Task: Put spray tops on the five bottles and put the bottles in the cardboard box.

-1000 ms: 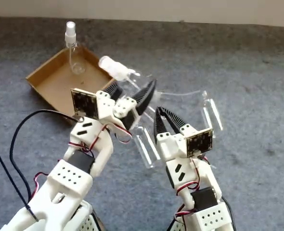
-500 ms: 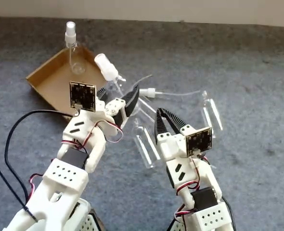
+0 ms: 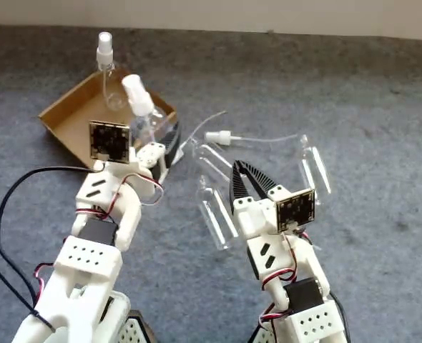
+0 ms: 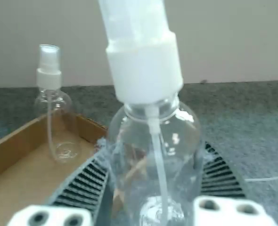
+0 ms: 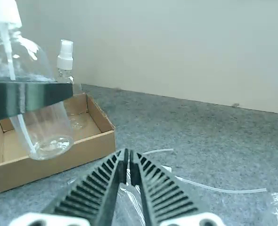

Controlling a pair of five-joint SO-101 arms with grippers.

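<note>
My left gripper [image 3: 159,138] is shut on a clear bottle [image 3: 145,114] with a white spray top [image 4: 143,61]. It holds the bottle upright above the near right corner of the cardboard box [image 3: 74,123]. A second topped bottle [image 3: 109,80] stands upright in the box's far corner, also seen as the bottle [image 4: 54,123]. My right gripper [image 3: 234,167] is shut and holds nothing, low over the carpet beside the loose bottles. From the right wrist, the held bottle [image 5: 33,101] hangs over the box [image 5: 63,149].
Three open clear bottles lie on the grey carpet: one [image 3: 216,212] by the right arm, one [image 3: 315,168] farther right, one [image 3: 205,154] nearer the box. A loose spray top [image 3: 221,136] with its long tube lies between them. A wall runs behind the box.
The left arm has swung left with the bottle, bringing it from a tilt over the carpet to upright at the box's corner. The right arm has stayed still.
</note>
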